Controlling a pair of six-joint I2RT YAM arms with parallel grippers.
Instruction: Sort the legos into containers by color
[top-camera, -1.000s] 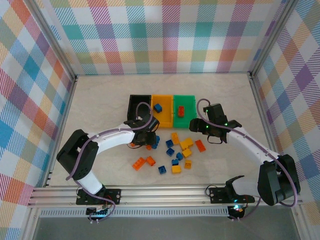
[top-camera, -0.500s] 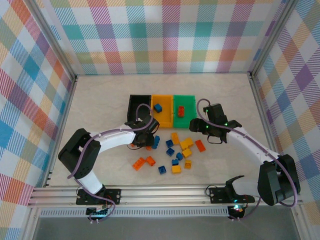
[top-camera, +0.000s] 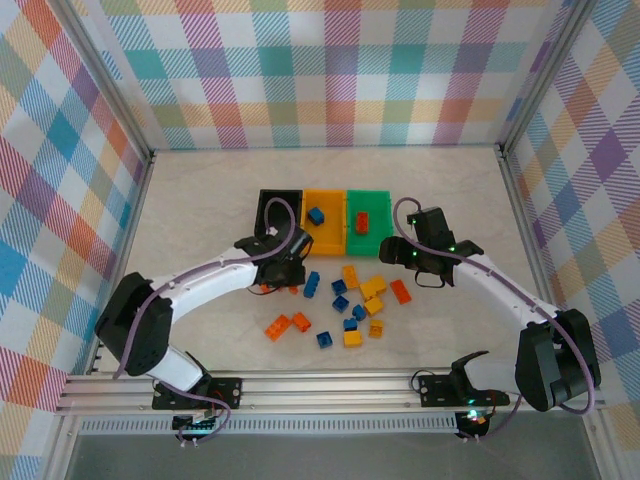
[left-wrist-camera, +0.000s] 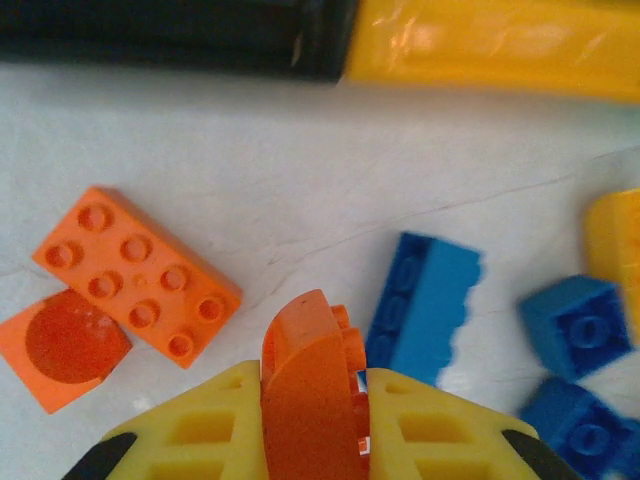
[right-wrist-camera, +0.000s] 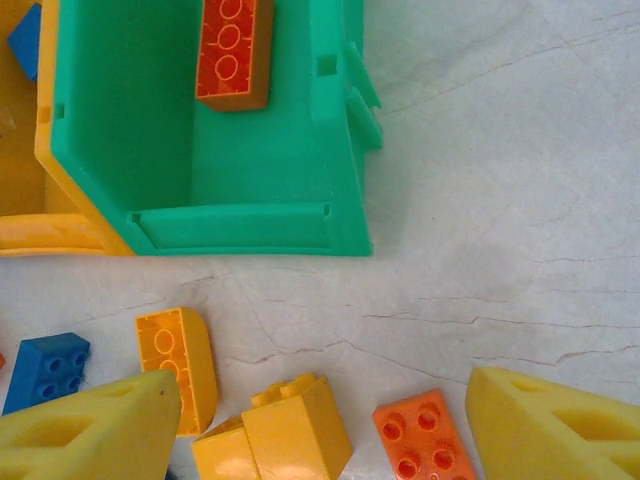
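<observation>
1. Nearest me, a metal rail (top-camera: 320, 385) at the bench's edge carries my two arm bases.
2. Just beyond it, most of the bricks (top-camera: 350, 305) lie loose on the bench. Orange, yellow and blue are mixed in a scatter between my arms, and an orange pair (top-camera: 287, 325) sits a little apart on the left. I judge the sorting barely begun.
3. My left pincer (left-wrist-camera: 312, 425) is clamped narrow on an orange brick (left-wrist-camera: 305, 380), held on edge between the yellow fingers. An oblong orange brick (left-wrist-camera: 140, 285) and a blue brick (left-wrist-camera: 425, 305) lie on the bench beside it. My brick is clear of the bench.
4. My right pincer (right-wrist-camera: 320, 440) stands wide and holds nothing. It is over some yellow bricks and a small orange one, just short of the green bin (right-wrist-camera: 250, 215).
5. Farther back, three bins stand in a row, side by side: the black bin (top-camera: 268, 205), the yellow-orange bin (top-camera: 330, 235), then the green one.
6. One blue brick (top-camera: 316, 215) lies in the yellow-orange bin and one orange brick (right-wrist-camera: 235, 50) in the green bin. My cable partly hides the black bin's floor.
7. By that pattern, my held brick belongs in the green bin.
8. The bench (top-camera: 200, 200) is pale cream with thin marble veins. Pastel plaid walls (top-camera: 330, 70) on a metal frame close it in behind and on both sides.
</observation>
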